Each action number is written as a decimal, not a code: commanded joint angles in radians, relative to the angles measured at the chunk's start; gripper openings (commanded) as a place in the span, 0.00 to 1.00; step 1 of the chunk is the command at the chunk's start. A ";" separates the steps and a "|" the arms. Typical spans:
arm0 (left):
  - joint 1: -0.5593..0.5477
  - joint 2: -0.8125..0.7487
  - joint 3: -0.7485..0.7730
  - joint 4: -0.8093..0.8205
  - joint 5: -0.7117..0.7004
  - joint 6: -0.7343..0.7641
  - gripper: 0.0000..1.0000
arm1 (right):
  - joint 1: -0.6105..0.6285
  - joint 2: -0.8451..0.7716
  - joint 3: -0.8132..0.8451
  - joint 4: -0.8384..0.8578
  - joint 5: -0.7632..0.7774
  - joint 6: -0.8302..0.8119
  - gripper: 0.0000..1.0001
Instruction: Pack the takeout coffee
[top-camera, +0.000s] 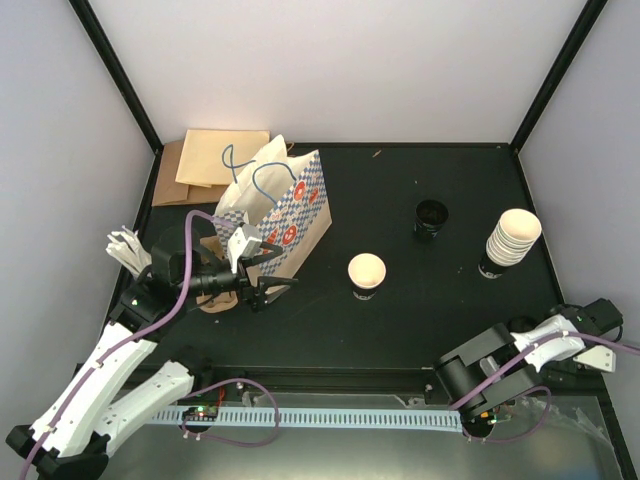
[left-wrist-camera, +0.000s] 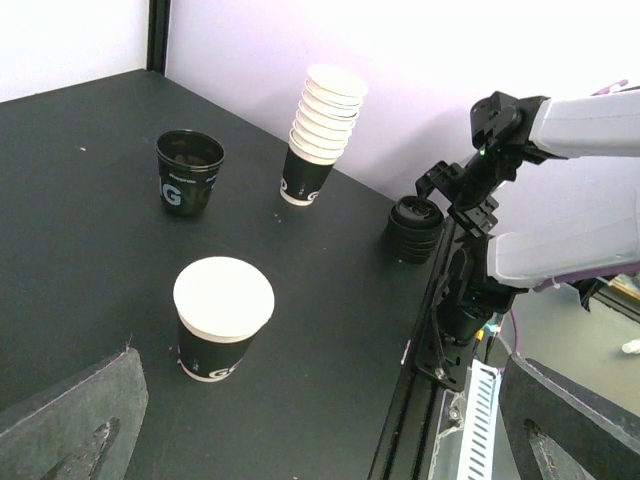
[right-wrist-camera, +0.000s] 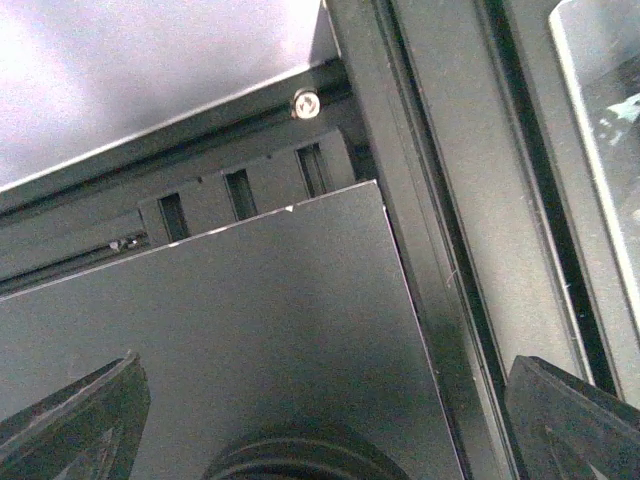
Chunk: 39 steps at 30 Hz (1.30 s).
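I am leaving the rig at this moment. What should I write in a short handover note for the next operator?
Left gripper: open, empty, beside the checked bag.
Right gripper: open, empty, just above the stack of black lids at the table's near right edge.
Single cup: upright mid-table, no lid on it.
Done: nothing that the pictures show.
Left: take one lid, press it on the cup, place the cup in the bag.

Single cream-rimmed black cup (top-camera: 366, 272), upright, central
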 joint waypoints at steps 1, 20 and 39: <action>-0.006 0.007 -0.001 0.021 0.007 0.022 0.99 | -0.029 0.009 -0.036 0.095 -0.097 -0.049 1.00; -0.005 0.013 -0.002 0.015 -0.005 0.031 0.99 | -0.031 0.083 -0.087 0.136 -0.270 -0.018 0.90; -0.005 0.021 0.005 0.019 -0.009 0.032 0.99 | 0.002 0.109 -0.131 0.157 -0.335 -0.007 0.87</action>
